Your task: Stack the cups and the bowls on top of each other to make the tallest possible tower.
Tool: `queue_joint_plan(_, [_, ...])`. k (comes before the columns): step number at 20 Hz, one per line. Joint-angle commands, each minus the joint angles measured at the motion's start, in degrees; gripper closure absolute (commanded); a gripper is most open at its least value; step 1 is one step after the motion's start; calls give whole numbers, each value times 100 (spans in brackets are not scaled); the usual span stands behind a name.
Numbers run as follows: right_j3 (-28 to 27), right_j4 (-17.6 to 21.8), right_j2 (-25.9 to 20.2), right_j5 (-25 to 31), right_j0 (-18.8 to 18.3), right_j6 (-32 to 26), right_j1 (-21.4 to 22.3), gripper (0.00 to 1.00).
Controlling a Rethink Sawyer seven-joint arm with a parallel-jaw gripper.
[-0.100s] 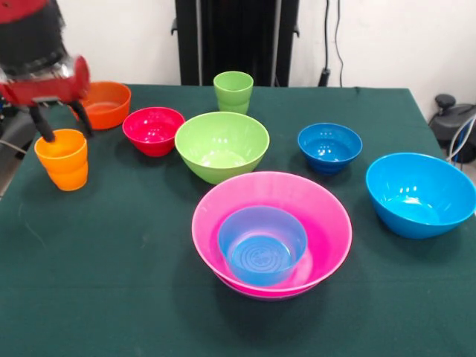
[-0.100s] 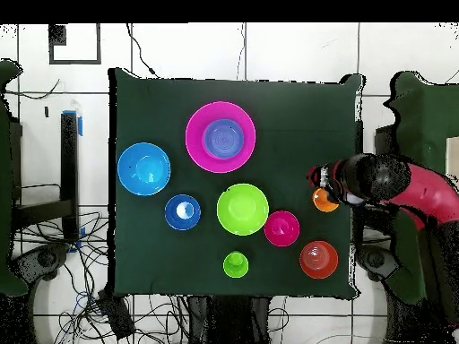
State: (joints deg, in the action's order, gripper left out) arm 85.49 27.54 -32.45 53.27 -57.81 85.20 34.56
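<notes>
You see gripper (image 1: pixel 61 123) spread, above orange cup (image 1: pixel 62 159) | light-blue bowl (image 1: pixel 262 245) sits nested in pink bowl (image 1: pixel 320 216)

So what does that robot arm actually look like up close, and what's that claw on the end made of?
The arm is glossy red with black sections, thick and rounded like a fat tube. At its end sits a red and black block with a pale band. Its gripper has two thin dark fingers, like slim prongs, pointing down. No lettering or markings are readable.
</notes>
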Motion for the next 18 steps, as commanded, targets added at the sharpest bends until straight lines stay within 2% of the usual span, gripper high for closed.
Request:
queue_joint_plan(1, [615, 394, 100, 682, -87, -1275, 496, 0])
queue_joint_plan(3, [710, 435, 109, 627, -188, -1312, 551, 0])
queue_joint_plan(9, [849, 473, 167, 386, -237, -949, 630, 0])
queue_joint_plan(14, [1313, 420, 214, 56, -401, -677, 864, 0])
queue_joint_plan(18, [1570, 377, 208, -163, -465, -450, 883, 0])
